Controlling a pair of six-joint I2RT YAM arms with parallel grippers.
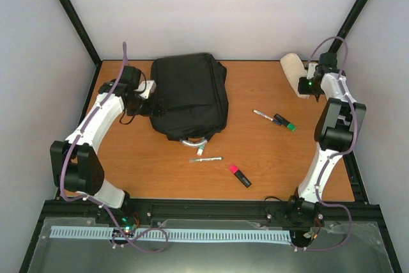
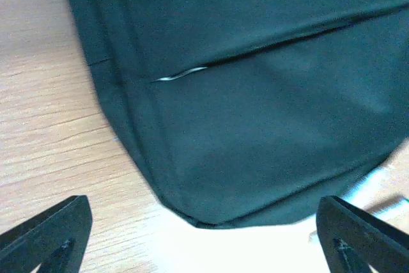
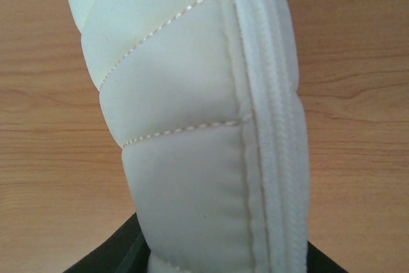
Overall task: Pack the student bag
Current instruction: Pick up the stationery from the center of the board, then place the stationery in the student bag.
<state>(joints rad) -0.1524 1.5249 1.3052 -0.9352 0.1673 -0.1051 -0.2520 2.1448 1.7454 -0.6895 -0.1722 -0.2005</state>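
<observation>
Student bag (image 1: 190,96) lies flat on the table (image 1: 268,171), left of centre toward the far side, its grey loop handle (image 1: 193,140) turned to the near edge. Your left tool (image 2: 203,222) hovers at the bag's left edge, fingers spread wide and released, a corner of black fabric below them. Your right tool (image 1: 304,81) is at the far right corner against a cream quilted pouch (image 3: 192,126) with a zip; you cannot tell whether it has clenched on the pouch. A white pen (image 1: 262,115), a silver pen (image 1: 206,159), a green-capped marker (image 1: 285,122) and a pink highlighter (image 1: 239,175) lie scattered between the arms.
</observation>
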